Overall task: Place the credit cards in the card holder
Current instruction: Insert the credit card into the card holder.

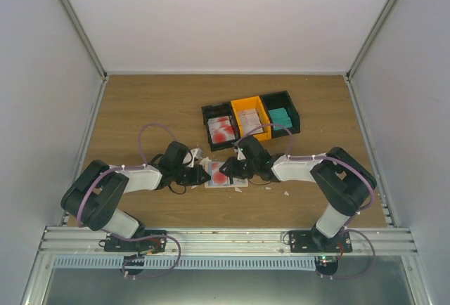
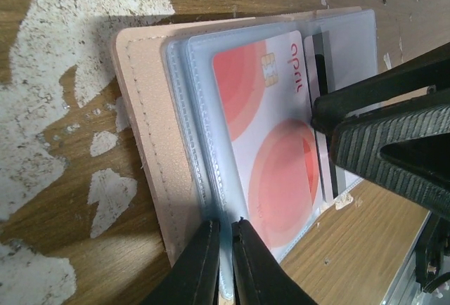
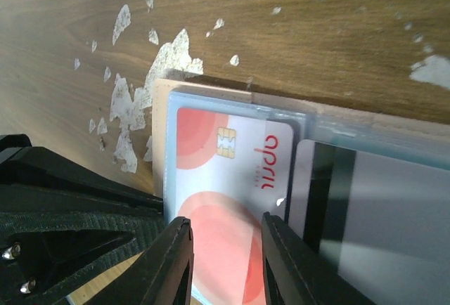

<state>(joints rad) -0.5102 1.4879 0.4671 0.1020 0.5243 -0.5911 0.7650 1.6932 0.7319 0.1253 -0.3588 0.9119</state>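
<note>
Progress is looking early. One red card (image 2: 267,143) is lying in a clear pocket of the holder (image 2: 144,143), which is lying open and flat on the table (image 2: 351,245). A striped card (image 3: 351,213) is showing in the pocket next to it. I cannot tell whether the red card is sitting fully home.

My left pincer (image 2: 225,229) is sitting almost shut on the holder's edge, nipping the clear sleeve between its fingers and pinning the holder down. My right pincer (image 3: 225,221) is standing partly open over the red card, with a finger on each side of its middle. It is gripping nothing that I can see, and I cannot tell whether its tips are pressing on the card.

Beyond the holder, the bins (image 1: 246,100) are holding more cards (image 1: 221,131), red, pale and teal. So I am judging that most of the job is waiting: seating this card, then fetching the rest one at a time.
</note>
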